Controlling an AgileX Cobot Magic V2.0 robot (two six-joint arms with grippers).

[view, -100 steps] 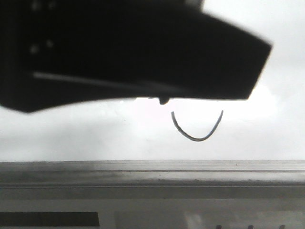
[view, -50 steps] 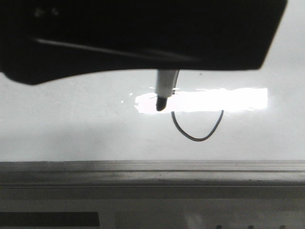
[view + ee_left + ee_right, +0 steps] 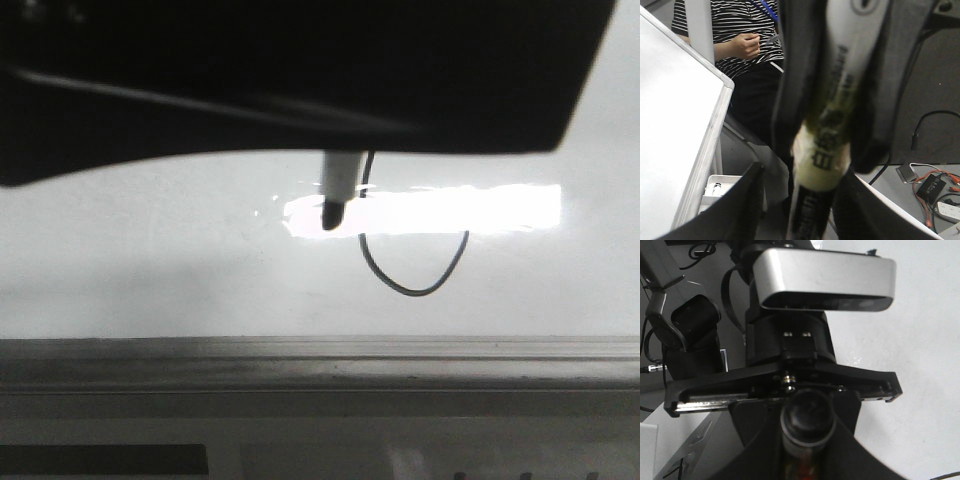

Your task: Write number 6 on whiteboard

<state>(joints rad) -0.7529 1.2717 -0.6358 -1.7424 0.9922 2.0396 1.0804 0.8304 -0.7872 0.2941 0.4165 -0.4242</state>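
Observation:
The whiteboard (image 3: 150, 260) lies flat with a bright glare band across it. On it is a thin black curve of the number 6 (image 3: 410, 288): a rounded bottom with a stroke rising behind the dark gripper. The black-and-white marker (image 3: 335, 190) hangs tip down from the blurred left gripper (image 3: 300, 80), its tip beside the stroke; I cannot tell whether it touches the board. In the left wrist view my left gripper (image 3: 805, 175) flanks the marker (image 3: 830, 125). The right gripper (image 3: 807, 450) hugs the marker's top end (image 3: 807, 422).
A grey edge strip (image 3: 320, 365) runs along the board's near side. A person in a striped shirt (image 3: 735, 30) sits beyond the board's corner. A white tray (image 3: 720, 187) and cables (image 3: 935, 185) lie below. The left wrist camera (image 3: 825, 280) faces the right one closely.
The dark gripper has risen in the front view. This uncovers more of the upright stroke. The tip sits slightly higher than half a second ago.

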